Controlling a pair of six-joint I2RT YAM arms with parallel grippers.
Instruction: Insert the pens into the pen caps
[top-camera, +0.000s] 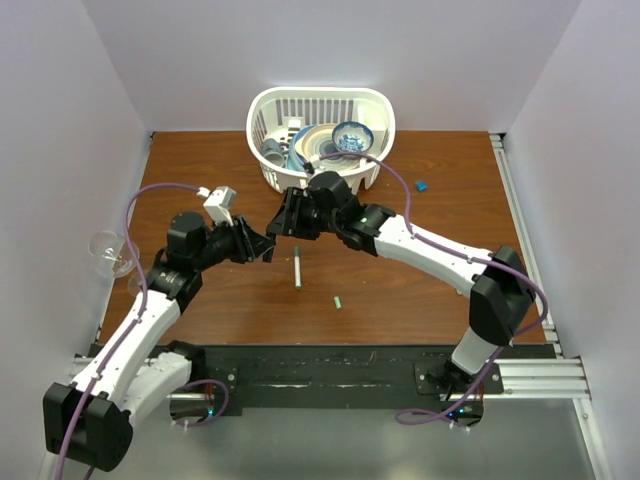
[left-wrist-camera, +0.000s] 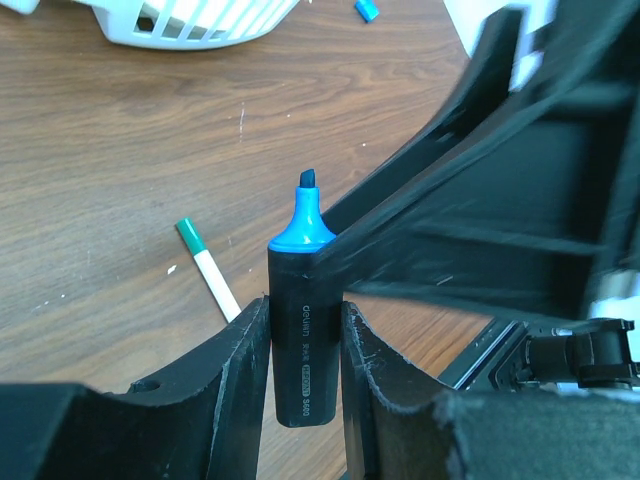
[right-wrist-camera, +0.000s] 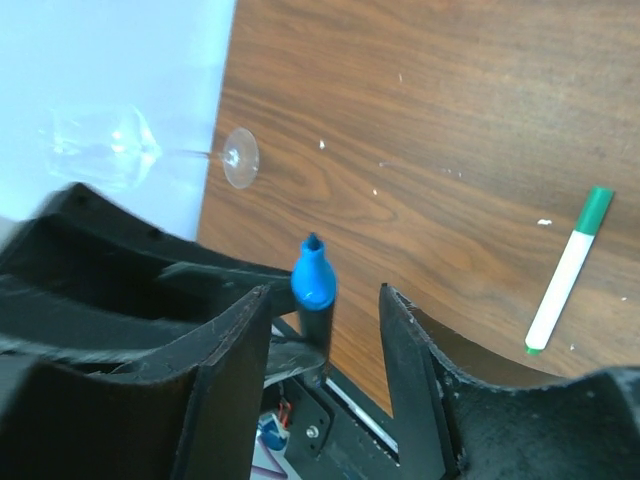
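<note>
Top view: the left claw (top-camera: 262, 245) and the right claw (top-camera: 290, 218) meet nose to nose over the middle of the table (top-camera: 430, 290), just on the near side of the white basket (top-camera: 258, 125).

In the left wrist view the left claw is clenched on a black marker (left-wrist-camera: 303, 350), with its 2 fingers (left-wrist-camera: 240, 370) pressed against the sides of the barrel. The marker's long axis runs across the fingers. Its bare blue tip sticks out past them, between the fingers of the right claw.

In the right wrist view the right claw is released. Its 2 fingers stand on either side of the blue tip with a clear gap on 1 side, gripping nothing.

1 white pen (top-camera: 297, 270) lies flat on the table just on the near side of the claws. Its long axis runs near to far, with the green end at the far side. A green cap (top-camera: 339, 301) lies loose to its right and a little nearer, apart from it. A blue cap (top-camera: 421, 186) lies further right, near the basket's right side. A clear glass (top-camera: 110, 250) stands upright at the table's left edge.
</note>
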